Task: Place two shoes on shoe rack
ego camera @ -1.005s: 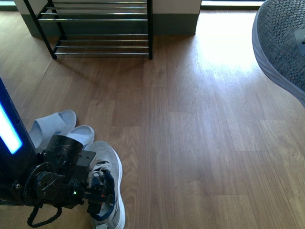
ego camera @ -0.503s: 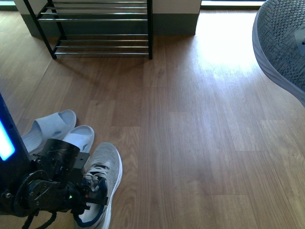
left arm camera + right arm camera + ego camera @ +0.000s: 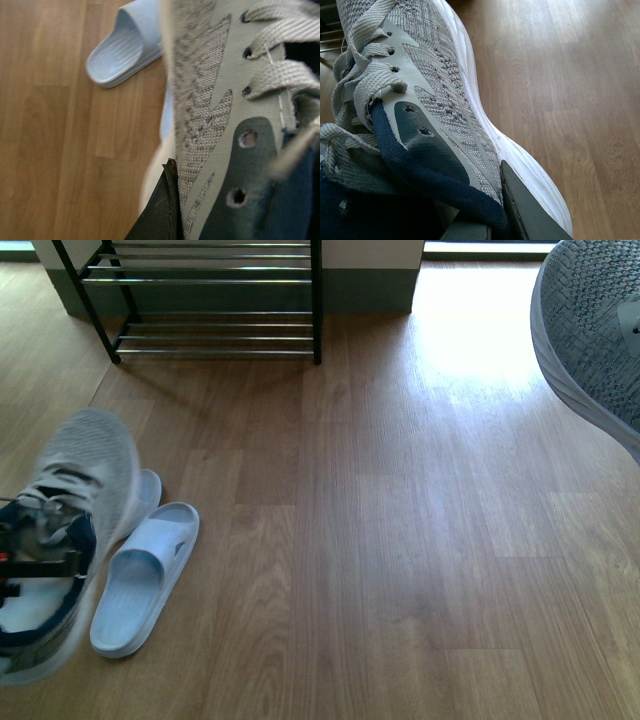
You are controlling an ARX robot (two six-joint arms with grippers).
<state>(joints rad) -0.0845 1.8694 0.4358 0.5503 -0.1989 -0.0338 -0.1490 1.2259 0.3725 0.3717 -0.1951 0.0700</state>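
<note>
While aloft, two sneakers; floor-bound, two slides.

Brown wood-plank floor, bright glare patch near the grey-green baseboard, white wall above

Front view looks down over floor toward shoe rack, each wrist view close on a grey sneaker, left shares front's blue slide.

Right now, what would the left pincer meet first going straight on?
The left pincer grips the grey knit sneaker; beyond it, probably the light blue rubber slide sandal, though depth is unclear.
</note>
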